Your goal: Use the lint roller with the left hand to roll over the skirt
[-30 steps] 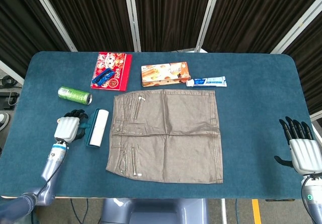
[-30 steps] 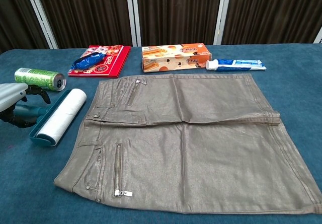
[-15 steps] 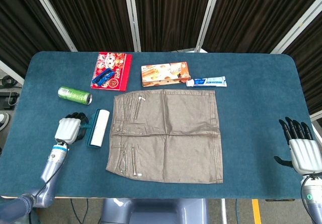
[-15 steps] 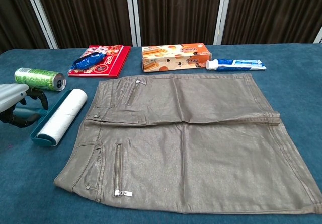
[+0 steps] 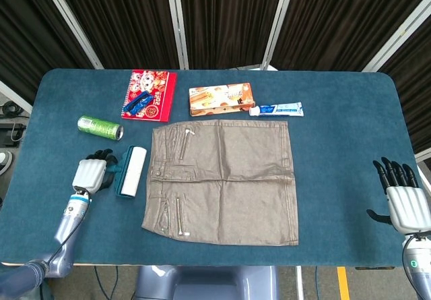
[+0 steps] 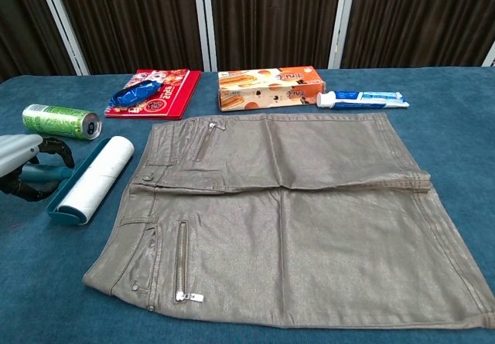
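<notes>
1. Head view: your left hand (image 5: 90, 173) curls around the lint roller (image 5: 130, 170) handle, just left of the skirt (image 5: 223, 181) on the desk (image 5: 337, 152). Your right hand (image 5: 404, 202) is empty, fingers spread.
2. Chest view: the lint roller (image 6: 93, 178) lies beside the skirt (image 6: 294, 212), left hand (image 6: 19, 162) gripping its handle.

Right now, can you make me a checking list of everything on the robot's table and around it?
Surface: blue table, covered in cloth.
Job's things: grey skirt lies flat mid-table; lint roller lies beside its waistband, not on it.
Clutter: green can on its side; red notebook with a blue packet on top; orange box; toothpaste tube beside it.
Hands: left hand has its fingers around the roller's handle, roller not lifted. Right hand is over the table's right end, fingers apart, holding nothing.
Cables: thin ones below the front edge, hard to tell.
Surroundings: dark curtains with pale poles behind.
</notes>
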